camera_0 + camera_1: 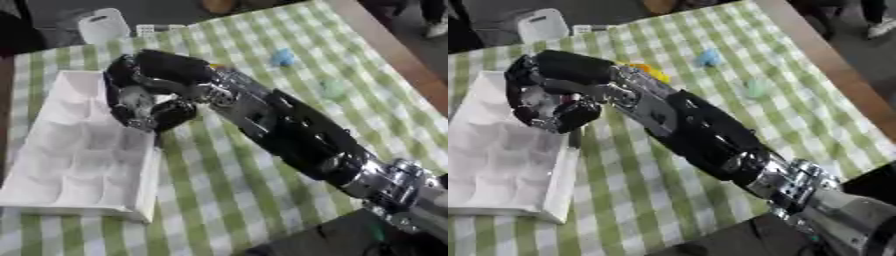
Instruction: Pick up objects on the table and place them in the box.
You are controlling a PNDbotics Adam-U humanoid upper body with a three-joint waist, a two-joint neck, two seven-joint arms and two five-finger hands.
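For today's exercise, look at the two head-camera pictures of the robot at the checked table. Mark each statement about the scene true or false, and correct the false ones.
1. The right hand is over the white box, with fingers curled. True.
2. The tablecloth is plain red. False: it is green and white checked.
3. A small blue object lies on the cloth, beyond the arm. True.
4. The pale green object is already inside the box. False: it lies on the cloth, on the far side of the arm from the box.
5. The left hand is reaching for the yellow object. False: no left hand shows in either view.
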